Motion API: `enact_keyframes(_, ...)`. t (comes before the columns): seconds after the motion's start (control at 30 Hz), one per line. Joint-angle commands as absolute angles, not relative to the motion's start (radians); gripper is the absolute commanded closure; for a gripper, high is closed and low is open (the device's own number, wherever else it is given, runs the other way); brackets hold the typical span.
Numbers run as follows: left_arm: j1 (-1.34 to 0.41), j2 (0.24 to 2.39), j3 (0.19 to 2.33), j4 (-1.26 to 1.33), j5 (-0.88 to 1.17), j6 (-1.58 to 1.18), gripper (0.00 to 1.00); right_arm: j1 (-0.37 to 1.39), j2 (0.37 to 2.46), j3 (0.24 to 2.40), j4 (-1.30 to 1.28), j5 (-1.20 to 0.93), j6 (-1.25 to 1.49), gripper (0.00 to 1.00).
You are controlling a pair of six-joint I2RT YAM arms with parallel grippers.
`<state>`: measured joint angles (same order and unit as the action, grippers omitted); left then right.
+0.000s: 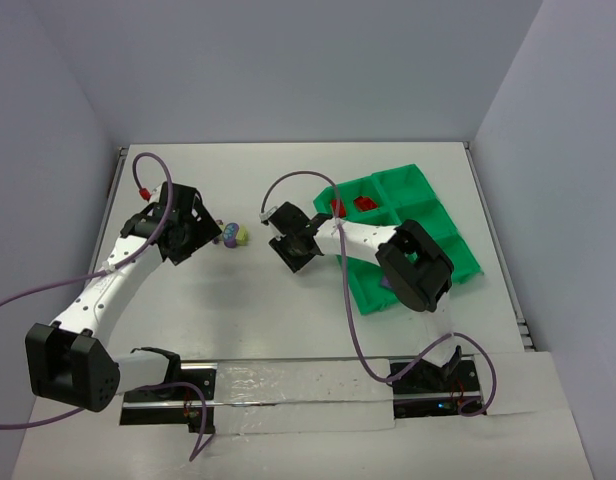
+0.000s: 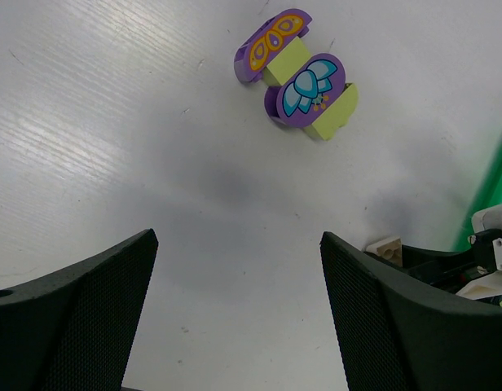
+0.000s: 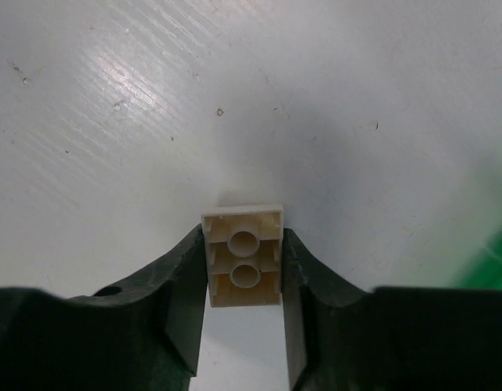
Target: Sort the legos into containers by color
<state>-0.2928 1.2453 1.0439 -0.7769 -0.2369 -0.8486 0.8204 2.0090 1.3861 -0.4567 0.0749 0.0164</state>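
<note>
- Fingers point(image 3: 173, 285) of the right gripper point(image 3: 244, 244) are clamped on a small cream plastic toy brick point(image 3: 244, 277), one black pad on each side, with its hollow underside and two round tubes facing the wrist camera.
- That brick sits low in the centre of the right wrist view, over the bare white table point(image 3: 112, 122).
- Fingers point(image 2: 88, 309) of the left gripper point(image 2: 237, 244) are spread wide apart and grip nothing.
- At the upper centre of the left wrist view lie two rounded purple-and-yellow-green bricks, touching: one with an orange pattern point(image 2: 274, 47), one with a blue flower point(image 2: 312, 96).
- In the top view this pair lies just right of the left gripper, left of centre.
- The bright green plastic tray of square compartments point(image 1: 360, 298) is at centre right, with two red bricks point(image 1: 364, 204) in its upper-left compartments.
</note>
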Motion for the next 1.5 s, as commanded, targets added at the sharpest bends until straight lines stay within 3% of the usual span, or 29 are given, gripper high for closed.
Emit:
enact_keyframes(0.0,-0.288,1.229,1.060,-0.776,-0.224,-0.831,0.12,0.822,1.985,1.391,-0.427,0.095,0.032,0.75)
enact_keyframes(0.1,-0.287,1.233,1.067,-0.778,-0.225,-0.828,0.12,0.816,1.946,1.433,-0.452,0.081,0.079,0.86)
enact_keyframes(0.3,-0.287,1.242,1.086,-0.790,-0.229,-0.820,0.12,0.681,1.750,1.435,-0.421,0.009,0.242,0.87)
enact_keyframes(0.57,-0.287,1.229,1.083,-0.802,-0.235,-0.814,0.12,0.386,1.498,1.217,-0.280,0.123,0.456,0.84)
enact_keyframes(0.83,-0.287,1.223,1.082,-0.803,-0.221,-0.811,0.12,0.125,1.510,1.188,-0.248,0.193,0.484,0.82)
enact_keyframes(1.07,-0.287,1.226,1.096,-0.817,-0.227,-0.811,0.12,0.056,1.640,1.325,-0.252,0.229,0.476,0.79)
enact_keyframes(1.27,-0.288,1.235,1.101,-0.825,-0.230,-0.816,0.12,0.029,1.795,1.491,-0.286,0.264,0.458,0.73)
enact_keyframes(1.4,-0.287,1.252,1.105,-0.823,-0.226,-0.822,0.09,0.023,1.875,1.567,-0.315,0.261,0.447,0.48)
enact_keyframes(1.47,-0.287,1.262,1.107,-0.819,-0.223,-0.824,0.08,0.023,1.898,1.591,-0.323,0.248,0.438,0.42)
